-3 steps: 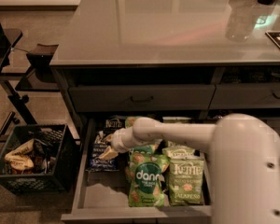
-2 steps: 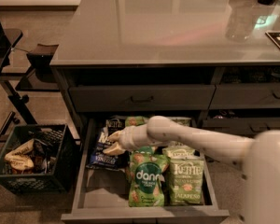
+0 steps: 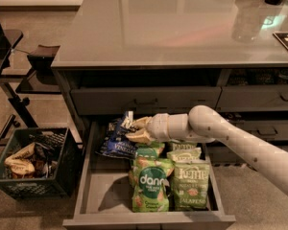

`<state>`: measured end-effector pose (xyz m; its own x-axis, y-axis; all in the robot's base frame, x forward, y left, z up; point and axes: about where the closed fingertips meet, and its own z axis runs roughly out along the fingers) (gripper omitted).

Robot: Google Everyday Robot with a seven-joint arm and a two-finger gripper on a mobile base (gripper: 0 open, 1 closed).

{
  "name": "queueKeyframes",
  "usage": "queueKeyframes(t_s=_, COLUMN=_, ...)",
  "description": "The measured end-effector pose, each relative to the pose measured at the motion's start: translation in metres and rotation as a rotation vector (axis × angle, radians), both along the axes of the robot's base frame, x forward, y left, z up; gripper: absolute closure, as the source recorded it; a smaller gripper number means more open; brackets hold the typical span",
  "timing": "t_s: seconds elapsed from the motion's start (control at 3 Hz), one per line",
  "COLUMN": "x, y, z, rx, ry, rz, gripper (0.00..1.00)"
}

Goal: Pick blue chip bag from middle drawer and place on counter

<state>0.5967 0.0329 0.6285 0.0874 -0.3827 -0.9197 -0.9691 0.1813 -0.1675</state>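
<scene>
The blue chip bag (image 3: 116, 139) is dark navy with white lettering and hangs tilted over the back left of the open middle drawer (image 3: 149, 220). My gripper (image 3: 133, 130) comes in from the right on a white arm and is shut on the bag's right edge, holding it a little above the drawer floor. The glossy grey counter (image 3: 173, 23) spreads wide above the drawers, well above the gripper.
A green "dang" bag (image 3: 150, 186) and a green Kettle bag (image 3: 191, 185) lie in the drawer, right of and in front of the gripper. A shut drawer (image 3: 144, 99) sits just above the open one. A dark crate (image 3: 31, 162) with items stands on the floor at left.
The arm has drawn back to the right and up. The blue bag has risen off the drawer floor and moved slightly right with the gripper.
</scene>
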Motion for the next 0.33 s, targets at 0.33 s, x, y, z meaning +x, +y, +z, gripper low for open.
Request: queueKeyframes(t_s=0.33, x=-0.0002, y=-0.0004, z=0.0002, rx=0.0, ry=0.001, rz=0.001, gripper=1.0)
